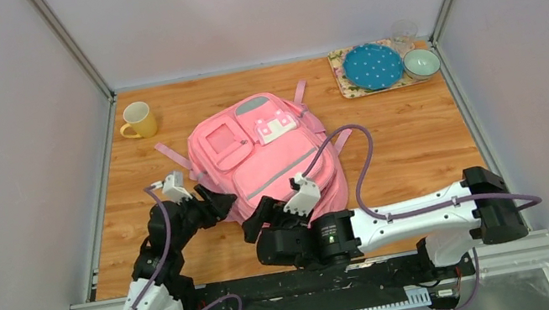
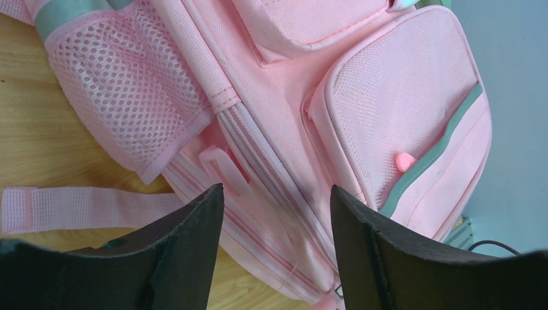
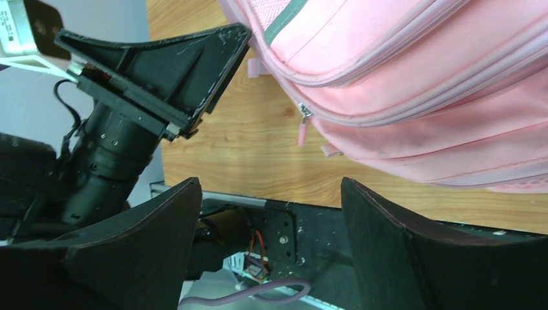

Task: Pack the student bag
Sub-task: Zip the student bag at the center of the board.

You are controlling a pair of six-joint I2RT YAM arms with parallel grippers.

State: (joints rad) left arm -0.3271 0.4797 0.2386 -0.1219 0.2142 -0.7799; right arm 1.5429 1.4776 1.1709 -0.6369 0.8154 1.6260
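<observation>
Top external: near edge of the student bag (image 1: 262, 153) hidden under both jaws, spread, empty.

The student bag (image 1: 267, 156) lies dead centre, mug (image 1: 139, 120) behind it to the left, tray (image 1: 343, 85) in the far-right corner (plate (image 1: 373, 67) and bowl (image 1: 421, 62) on it); left gripper (image 1: 220, 201) and right gripper (image 1: 263, 215) sit at the bag's near edge.

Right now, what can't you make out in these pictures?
Top view: student bag, near edge hidden under left arm and right arm.
All views: its contents, covered by fabric.
Left wrist view: bag cut off by frame edges.
Top view: glass, too small to judge contents.
</observation>
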